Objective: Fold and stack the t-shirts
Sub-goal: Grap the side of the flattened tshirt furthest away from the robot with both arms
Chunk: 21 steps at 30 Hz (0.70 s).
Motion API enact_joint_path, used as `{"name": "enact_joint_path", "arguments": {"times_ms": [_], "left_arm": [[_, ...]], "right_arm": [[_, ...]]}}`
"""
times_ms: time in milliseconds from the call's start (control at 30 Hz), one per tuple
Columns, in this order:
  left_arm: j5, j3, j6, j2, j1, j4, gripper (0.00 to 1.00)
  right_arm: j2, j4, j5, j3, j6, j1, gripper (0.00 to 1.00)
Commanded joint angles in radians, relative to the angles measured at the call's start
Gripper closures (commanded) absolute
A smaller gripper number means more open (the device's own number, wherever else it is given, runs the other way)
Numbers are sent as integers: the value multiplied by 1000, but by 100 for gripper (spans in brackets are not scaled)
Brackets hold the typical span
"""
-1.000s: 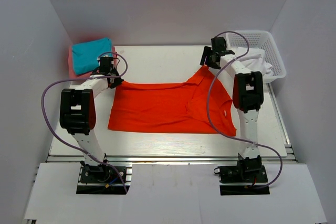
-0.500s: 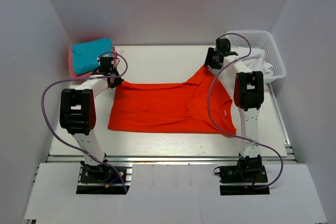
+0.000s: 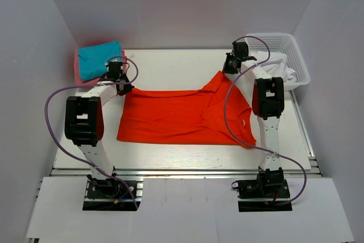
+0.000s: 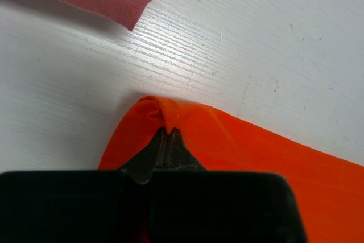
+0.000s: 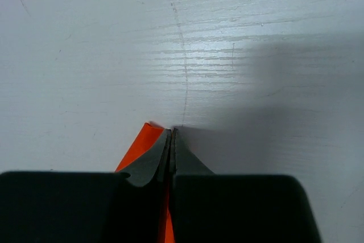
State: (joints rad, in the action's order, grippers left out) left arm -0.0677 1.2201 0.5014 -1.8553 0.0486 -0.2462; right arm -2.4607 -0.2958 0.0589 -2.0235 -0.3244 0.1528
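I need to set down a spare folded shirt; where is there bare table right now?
Bare table lies at the far edge, between the teal shirt and the basket, beyond the orange shirt. A narrower strip runs along its near edge. Crowded: both sides, by the left arm and right arm.

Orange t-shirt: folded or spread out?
Spread out: the orange t-shirt lies wide across the table, far corners pinched by the left fingers and right fingers.

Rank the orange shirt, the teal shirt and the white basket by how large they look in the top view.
1. orange shirt, spread flat
2. white basket
3. teal shirt, folded, somewhat smaller than the basket
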Motion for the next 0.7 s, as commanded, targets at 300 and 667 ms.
{"name": "enact_joint_path", "arguments": {"times_ms": [300,667], "left_arm": [[-3,-5,-21,91,7,-16,100],[-12,-91,-21,211,7,-36,100]], "right_arm": [[376,43,1,282,39,13,100],[795,-68,-125,663,-67,11,100]]}}
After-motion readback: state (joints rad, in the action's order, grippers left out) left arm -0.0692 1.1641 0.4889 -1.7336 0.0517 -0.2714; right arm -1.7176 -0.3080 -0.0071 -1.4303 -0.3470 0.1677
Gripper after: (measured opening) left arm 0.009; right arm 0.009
